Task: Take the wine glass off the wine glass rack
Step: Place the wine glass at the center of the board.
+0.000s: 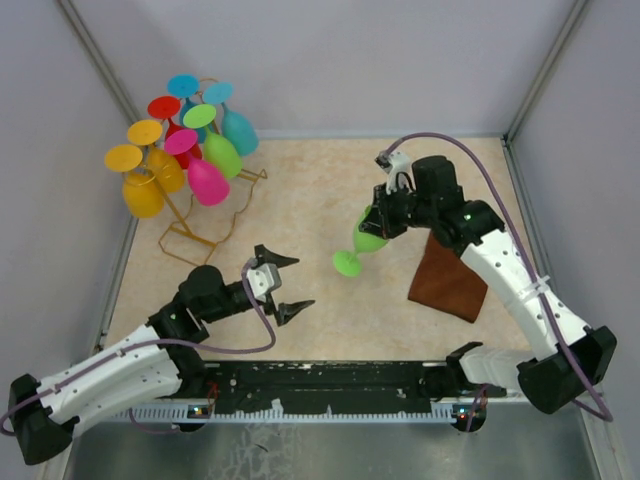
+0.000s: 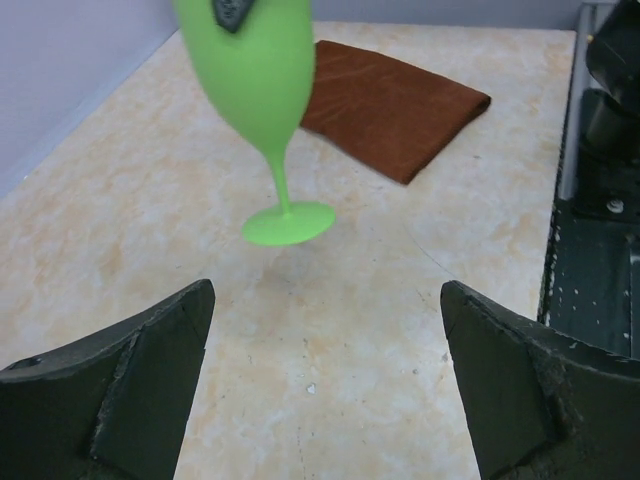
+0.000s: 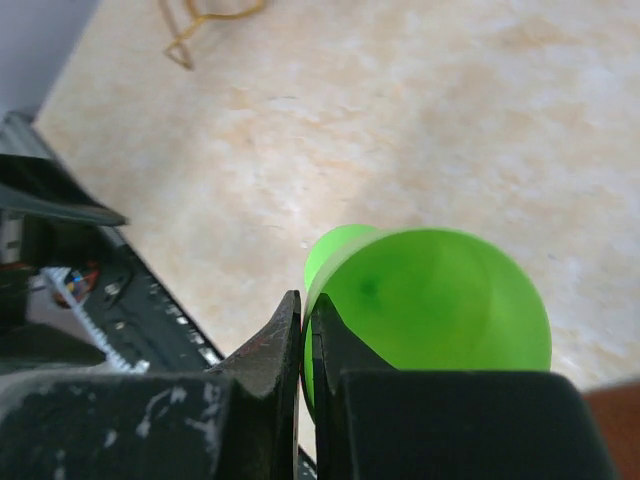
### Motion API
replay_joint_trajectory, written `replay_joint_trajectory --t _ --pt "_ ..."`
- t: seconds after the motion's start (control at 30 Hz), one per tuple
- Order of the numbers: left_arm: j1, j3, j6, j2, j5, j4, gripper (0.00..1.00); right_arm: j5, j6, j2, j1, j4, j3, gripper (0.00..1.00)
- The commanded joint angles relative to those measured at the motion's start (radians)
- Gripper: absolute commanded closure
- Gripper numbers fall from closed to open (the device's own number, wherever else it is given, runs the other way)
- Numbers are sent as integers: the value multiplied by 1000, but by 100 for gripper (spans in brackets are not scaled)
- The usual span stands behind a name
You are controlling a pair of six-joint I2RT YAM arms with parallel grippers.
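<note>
Rack: tall golden-yellow wire wine glass rack (image 1: 205,225) with a wavy base, far ahead and to the left of the left claw, well apart from both claws.
Rack contents: plastic glasses in yellow, red, pink, green and blue-green, hung bowl down with flat feet up, crowded together.
Task glass: lime-green plastic wine glass (image 1: 368,238), off the rack, bowl up and tilted, foot low over the beige marbled tabletop (image 1: 320,190); contact with the tabletop not discernible.
Right claw (image 1: 385,215): fingers pressed almost together, pinching the wall of the lime bowl near its top.
Left claw (image 1: 295,283): spread wide, holding nothing, touching nothing; lime glass ahead of it, apart.
Cloth: folded brown fabric square (image 1: 447,280), flat under the right arm, just behind the right claw.
Left wrist view only: stem and round foot of the lime glass (image 2: 258,70) between the two spread fingers (image 2: 130,400), cloth (image 2: 395,105) beyond.
Right wrist view only: narrow slit between the closed fingers (image 3: 270,360) beside the round green bowl (image 3: 440,300); rack base wire (image 3: 205,22) at the far edge.
Top view only: loaded rack arms and both claws together.
</note>
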Motion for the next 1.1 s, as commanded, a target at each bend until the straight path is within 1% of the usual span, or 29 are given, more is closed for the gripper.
replay_joint_trajectory --t 0.0,0.1,0.17,0.23,0.4,0.53,0.73,0.87,1.07 --pt "-1 -20 -154 -9 -206 121 0 309 -52 4 33 2 -14 100" --pt "-1 -18 -226 -5 -285 126 0 453 -61 49 49 -33 6 100" --pt "0 -11 -291 -1 -346 112 0 546 -57 69 59 -20 1 100" --pt "0 -5 -342 -2 -383 96 0 593 -56 80 66 15 -12 100" --pt "0 -13 -432 -38 -444 87 0 579 -31 114 69 112 -28 100" --pt "-1 -16 -446 -68 -451 76 0 560 -10 163 69 169 -12 100" --pt "-1 19 -453 -84 -482 3 0 549 13 262 70 176 55 100" --pt "0 21 -457 -103 -485 -4 0 516 20 310 78 184 77 100" --pt "0 28 -464 -118 -491 -33 0 531 -22 372 118 172 105 100"
